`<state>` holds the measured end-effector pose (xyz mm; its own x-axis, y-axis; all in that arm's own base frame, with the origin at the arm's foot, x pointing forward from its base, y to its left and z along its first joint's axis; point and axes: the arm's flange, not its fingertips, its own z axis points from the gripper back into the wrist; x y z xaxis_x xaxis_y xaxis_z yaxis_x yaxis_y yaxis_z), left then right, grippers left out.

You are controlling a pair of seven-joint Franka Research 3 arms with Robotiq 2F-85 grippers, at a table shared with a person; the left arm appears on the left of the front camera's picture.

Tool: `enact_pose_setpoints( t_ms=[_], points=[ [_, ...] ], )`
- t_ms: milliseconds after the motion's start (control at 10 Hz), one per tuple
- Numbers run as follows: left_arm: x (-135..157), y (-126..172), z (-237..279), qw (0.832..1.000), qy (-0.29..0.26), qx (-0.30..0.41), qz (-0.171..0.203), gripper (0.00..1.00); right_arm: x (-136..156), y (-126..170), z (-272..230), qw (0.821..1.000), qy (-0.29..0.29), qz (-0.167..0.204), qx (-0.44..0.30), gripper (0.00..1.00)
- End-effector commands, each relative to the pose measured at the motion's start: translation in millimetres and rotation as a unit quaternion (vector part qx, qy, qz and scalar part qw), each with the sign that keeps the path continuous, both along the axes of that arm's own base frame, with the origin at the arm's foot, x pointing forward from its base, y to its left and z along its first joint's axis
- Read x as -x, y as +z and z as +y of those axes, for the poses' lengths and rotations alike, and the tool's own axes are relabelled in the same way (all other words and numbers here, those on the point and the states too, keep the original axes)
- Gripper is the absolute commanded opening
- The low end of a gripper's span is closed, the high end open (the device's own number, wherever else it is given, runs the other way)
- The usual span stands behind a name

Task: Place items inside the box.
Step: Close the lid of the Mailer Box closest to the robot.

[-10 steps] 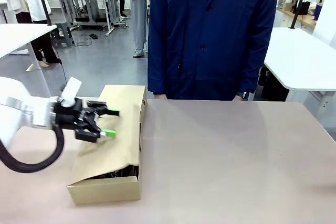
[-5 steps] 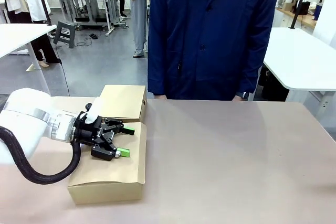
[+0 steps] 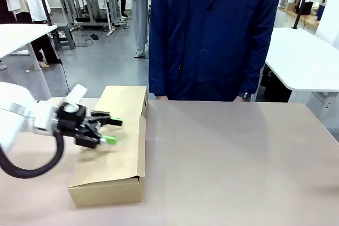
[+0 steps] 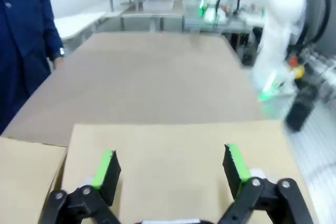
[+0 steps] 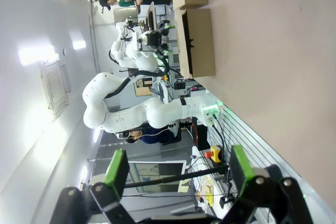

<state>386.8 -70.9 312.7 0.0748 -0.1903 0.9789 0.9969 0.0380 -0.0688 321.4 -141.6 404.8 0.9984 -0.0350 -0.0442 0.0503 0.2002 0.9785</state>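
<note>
The cardboard box (image 3: 106, 190) stands at the table's left, and its long flap (image 3: 123, 152) lies nearly flat over the opening. The items are hidden. My left gripper (image 3: 110, 131) hovers open just above the flap's left part, with nothing between its fingers. In the left wrist view that gripper (image 4: 170, 165) looks along the brown flap (image 4: 173, 140) with its green pads (image 4: 107, 167) wide apart. My right gripper (image 5: 178, 169) is open and holds nothing, off the table's edge. The box (image 5: 197, 40) shows far off in the right wrist view.
A person in a dark blue coat (image 3: 212, 35) stands at the far edge, hands at their sides. The tan tabletop (image 3: 238, 157) stretches bare to the right of the box. A white table (image 3: 307, 59) stands behind on the right.
The flap stood tilted, with a dark gap at the front. My left gripper pressed it down and moved right, then drew back left and up. The flap now lies almost flat.
</note>
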Motion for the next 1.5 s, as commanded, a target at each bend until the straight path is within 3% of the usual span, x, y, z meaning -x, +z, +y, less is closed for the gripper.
enact_pose_setpoints(
  t_ms=[0,100,300,400,500,700,800,900,1400],
  points=[
    [81.3,53.7,46.7,0.99,0.03,0.06,0.125,1.0,2.4,3.1,-0.1,1.0,0.001,0.006,0.002,1.0],
    [81.5,65.4,67.7,0.976,0.071,0.046,0.198,1.0,2.4,3.1,-0.1,1.0,0.001,0.006,0.002,1.0],
    [81.2,78.4,120.2,0.931,0.089,0.052,0.349,1.0,2.4,3.1,-0.1,1.0,0.001,0.006,0.002,1.0],
    [77.0,82.7,153.0,0.894,0.1,0.074,0.43,1.0,2.4,3.1,-0.1,1.0,0.001,0.006,0.002,1.0],
    [66.1,81.3,189.5,0.846,0.141,0.12,0.499,1.0,2.4,3.1,-0.1,1.0,0.001,0.006,0.002,1.0],
    [52.9,68.1,242.2,0.802,0.184,0.159,0.545,1.0,2.4,3.1,-0.1,1.0,0.001,0.006,0.002,1.0],
    [47.0,57.3,260.5,0.793,0.212,0.176,0.543,1.0,2.4,3.1,-0.1,1.0,0.001,0.006,0.002,1.0],
    [72.2,64.4,229.5,0.824,0.166,0.121,0.528,1.0,2.4,3.1,-0.1,1.0,0.001,0.006,0.002,1.0],
    [72.2,64.4,229.5,0.824,0.166,0.121,0.528,1.0,2.4,3.1,-0.1,1.0,0.001,0.006,0.002,1.0]
  ],
)
